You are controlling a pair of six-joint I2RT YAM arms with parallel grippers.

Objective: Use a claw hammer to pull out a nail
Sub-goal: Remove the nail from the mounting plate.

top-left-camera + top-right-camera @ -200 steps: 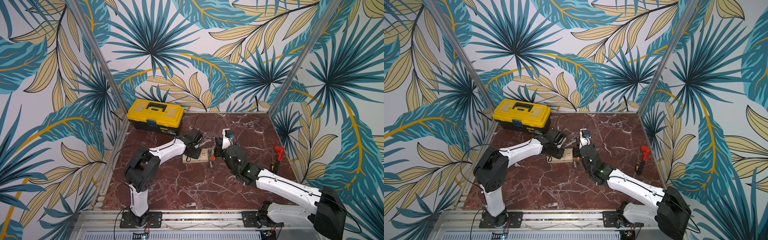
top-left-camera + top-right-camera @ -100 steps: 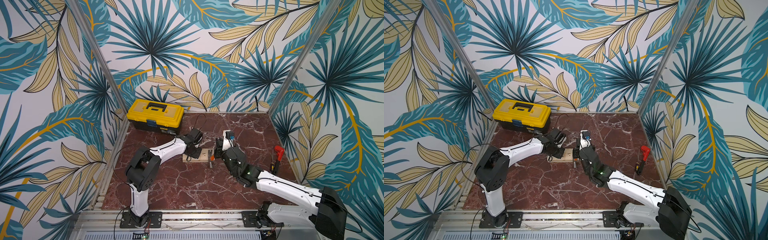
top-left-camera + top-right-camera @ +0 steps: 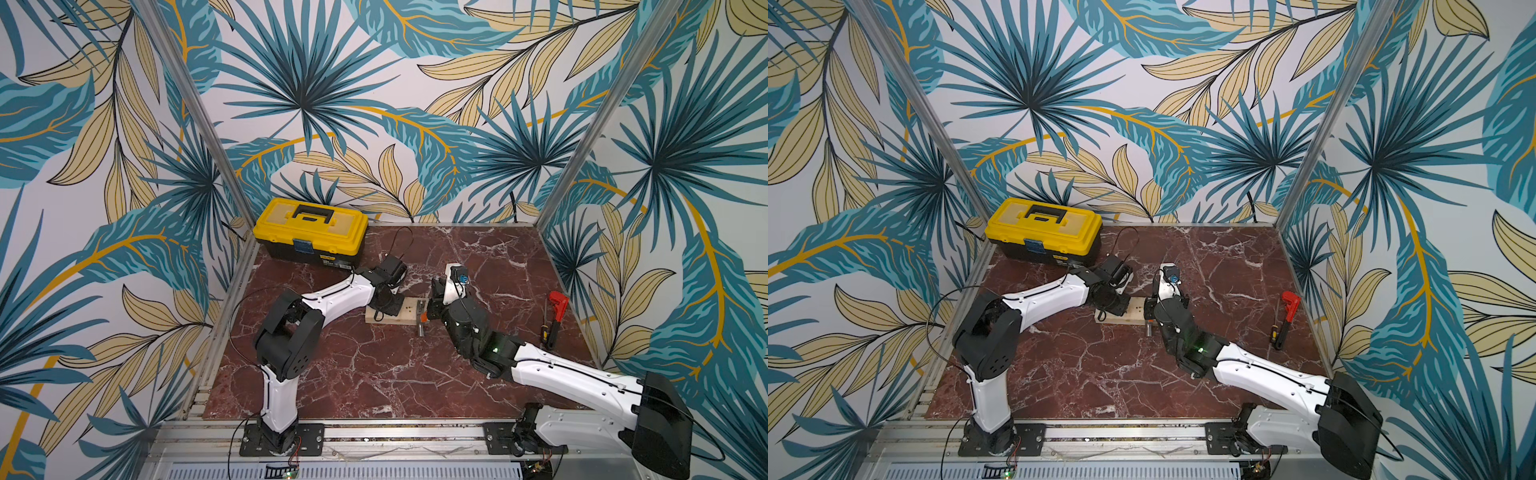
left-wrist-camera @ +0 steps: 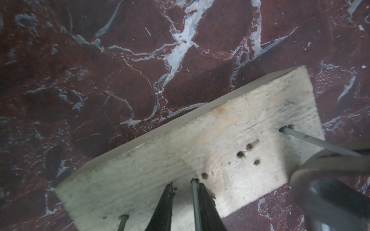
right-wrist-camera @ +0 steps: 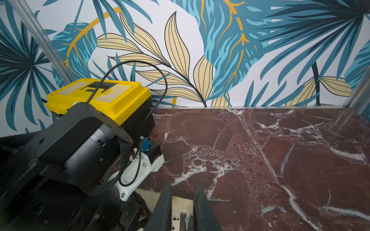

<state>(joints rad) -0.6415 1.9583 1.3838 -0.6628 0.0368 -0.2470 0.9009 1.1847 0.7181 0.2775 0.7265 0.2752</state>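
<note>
1. Claw hammer (image 3: 423,318) location: we find it at the end of the wooden board (image 4: 200,140) nearest the right arm. Its forked claw (image 4: 328,166) is hooked round the shank of the end nail (image 4: 312,140), which leans out of its hole.
2. Right gripper (image 5: 182,186): closed part-way on the hammer's shaft, near the orange section seen in both top views. The contact itself lies below the wrist view's edge.
3. Left gripper (image 4: 185,188): fingers a narrow gap apart, tips pressed down on the board. A second nail (image 4: 195,200) stands in that gap against one finger. We see bare board between it and the other finger, so nothing is clamped.
4. Stage, in our judgement: claw engaged, lever stroke not yet made.
5. Risk: the claw slips off the nail if the head is not seated in the fork. We cannot see the head.
6. Risk: the board lifts or skids on the marble tabletop (image 3: 374,374), being held by downward pressure alone, toward the end away from the pull.
7. Risk: the shaft twists in the jaws under load, since the grip appears close to the head and offers little leverage.
8. Risk: a shifting board drives the second nail against the left fingers and bends it.
</note>
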